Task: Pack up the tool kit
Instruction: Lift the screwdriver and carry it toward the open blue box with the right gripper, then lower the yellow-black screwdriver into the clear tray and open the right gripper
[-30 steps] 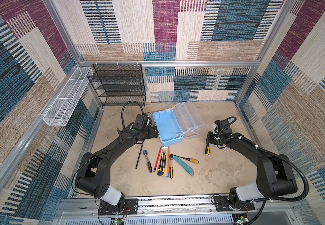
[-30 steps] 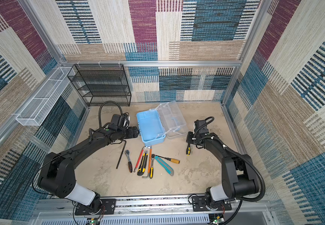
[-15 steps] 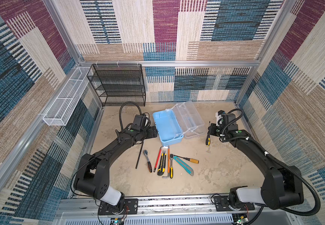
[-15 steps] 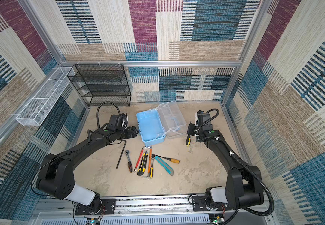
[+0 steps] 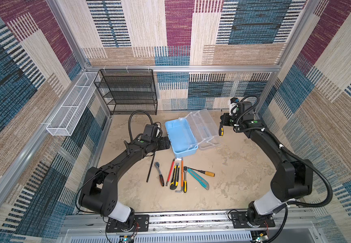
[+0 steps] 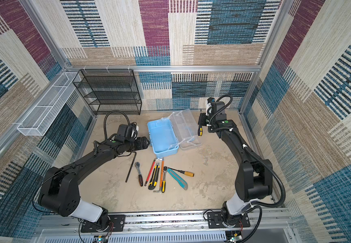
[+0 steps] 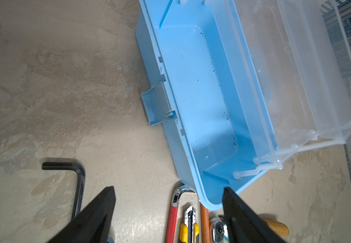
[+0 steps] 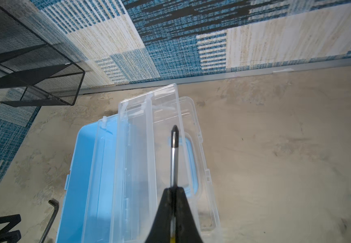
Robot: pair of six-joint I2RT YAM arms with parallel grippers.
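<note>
Gripping screwdriver [image 8: 173,162] by bare shaft, right fingers [image 8: 169,197] hung over clear lid [image 5: 202,124] of open tool kit [image 6: 163,136] on tabletop [image 5: 233,168]; early release risked missing blue tub [image 5: 179,134], thin grip risked slipping. Left fingers [image 7: 98,208] open beside tool kit.

1. Woven patchwork wall panels [image 5: 178,31] in blue, maroon, beige and cream, striped in places, close the cell on three sides in both top views.
2. Silver aluminium frame rails [image 5: 212,68] run along the panel edges and up the corners.
3. The mottled beige stone-look floor [image 5: 233,168] shows darker blotches.
4. A black wire-mesh tiered shelf rack [image 5: 126,92] stands on the floor in the far left corner, against the back wall.
5. A long white wire-mesh basket [image 5: 71,107], split into compartments, hangs along the left wall, with its far end just beside the rack's top.
6. The light is even, and shadows are soft and short.
</note>
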